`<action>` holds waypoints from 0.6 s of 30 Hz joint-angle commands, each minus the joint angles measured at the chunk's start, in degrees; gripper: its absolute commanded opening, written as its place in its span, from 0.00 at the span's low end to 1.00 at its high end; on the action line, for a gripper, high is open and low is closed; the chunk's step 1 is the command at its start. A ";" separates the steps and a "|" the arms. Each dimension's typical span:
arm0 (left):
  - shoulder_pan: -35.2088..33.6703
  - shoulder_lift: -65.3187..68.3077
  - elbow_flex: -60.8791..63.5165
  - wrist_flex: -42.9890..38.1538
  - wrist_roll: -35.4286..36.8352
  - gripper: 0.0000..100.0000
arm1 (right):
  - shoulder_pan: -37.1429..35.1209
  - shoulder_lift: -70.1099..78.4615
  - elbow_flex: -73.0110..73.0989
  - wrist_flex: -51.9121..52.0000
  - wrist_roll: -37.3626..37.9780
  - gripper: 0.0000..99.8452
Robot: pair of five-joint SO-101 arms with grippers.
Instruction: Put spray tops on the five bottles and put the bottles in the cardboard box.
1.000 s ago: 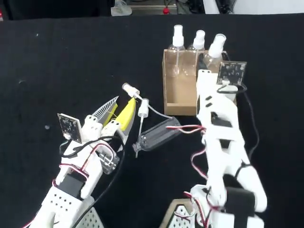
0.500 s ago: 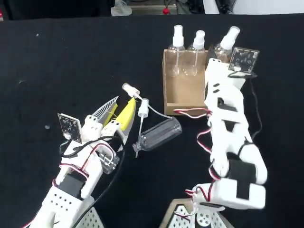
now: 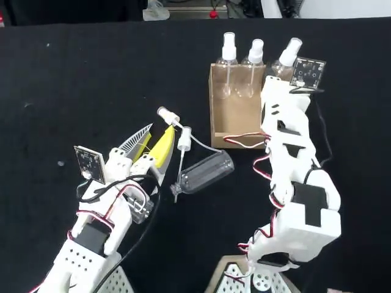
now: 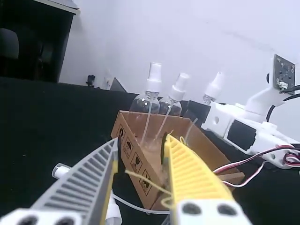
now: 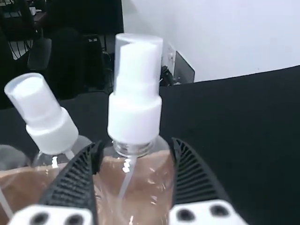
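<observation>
The cardboard box (image 3: 235,122) stands on the black table, with two capped bottles (image 3: 229,64) (image 3: 252,66) upright at its far wall. A third bottle with a white spray top (image 5: 135,112) (image 3: 287,58) sits at the box's far right corner, and my right gripper (image 5: 136,146) (image 3: 282,72) is shut on its shoulder. An uncapped bottle (image 3: 204,172) lies on the table in front of the box. Two loose spray tops (image 3: 168,116) (image 3: 184,139) with tubes lie beside it. My left gripper (image 3: 160,128) (image 4: 139,143) stands open just short of those tops, holding nothing.
The left arm's body fills the near left of the table, the right arm's the near right beside the box. A tan base plate (image 3: 235,274) sits at the near edge. Black table stretches away at the far left (image 3: 73,73).
The right arm swung away and to the right with the capped bottle, then eased back slightly, bringing it to the box's far right corner. The left arm has not moved.
</observation>
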State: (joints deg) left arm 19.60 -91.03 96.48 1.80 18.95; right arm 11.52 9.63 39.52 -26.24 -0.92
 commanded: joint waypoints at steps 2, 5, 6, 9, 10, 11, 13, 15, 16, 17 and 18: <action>0.04 -0.26 1.36 -1.05 0.44 0.16 | 0.62 -0.66 -4.18 -1.85 -0.35 0.01; 0.04 -0.26 1.36 -0.97 0.44 0.16 | 0.53 -0.57 -4.53 -1.85 -0.35 0.01; 0.04 -0.26 1.36 -0.97 0.44 0.16 | 0.53 -0.57 -4.62 -1.85 -0.35 0.01; 0.04 -0.18 1.36 -0.97 0.44 0.16 | 0.53 -0.57 -4.79 -1.85 -0.35 0.01; 0.04 -0.18 1.36 -0.97 0.44 0.16 | 0.53 -0.57 -4.79 -2.20 -0.35 0.01; 0.04 -0.18 1.36 -0.97 0.44 0.16 | 0.53 -0.57 -4.79 -3.25 -0.35 0.01; 0.04 -0.18 1.36 -0.97 0.44 0.16 | 0.62 -0.31 -4.53 -5.54 -0.35 0.01; 0.04 -0.18 1.36 -0.97 0.44 0.16 | 0.70 0.92 -4.79 -7.21 -0.35 0.01; 0.04 -0.18 1.36 -0.97 0.44 0.16 | 0.53 1.71 -5.14 -7.91 -0.35 0.01; 0.04 -0.18 1.36 -0.97 0.44 0.16 | 0.53 2.51 -5.67 -8.00 -0.35 0.01; 0.04 -0.18 1.36 -0.97 0.44 0.16 | 0.53 3.38 -6.11 -8.35 -0.35 0.01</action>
State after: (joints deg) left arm 19.60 -91.03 96.48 1.80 18.95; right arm 11.52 12.70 38.29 -31.96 -0.92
